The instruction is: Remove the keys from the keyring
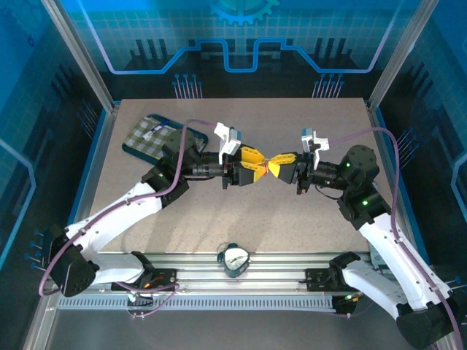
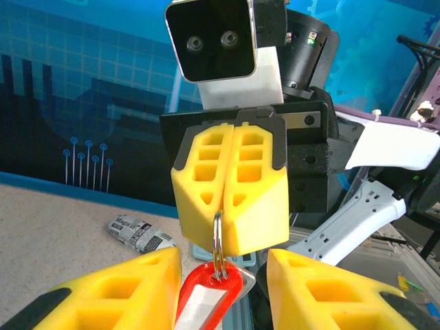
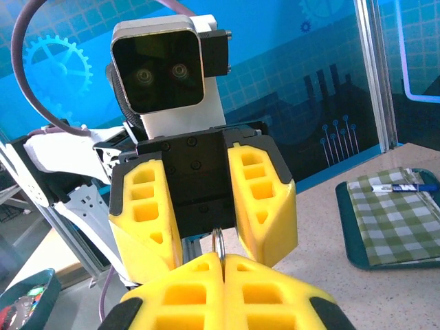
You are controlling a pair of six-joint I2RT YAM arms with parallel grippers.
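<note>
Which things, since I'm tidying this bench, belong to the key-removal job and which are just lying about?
Job: keyring, its ring pinched in the right gripper; left gripper, open around its red tag.
Lying about: checked cloth and pen on the tray; round dial; rolled paper.

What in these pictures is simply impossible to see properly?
The key: left wrist view, the red tag hides all but a grey sliver.
The tag's lower end: same view, cut off by the bottom edge.
The ring: right wrist view, mostly buried in the shut right gripper.
Ring and tag: top view, too small to pick out.
</note>
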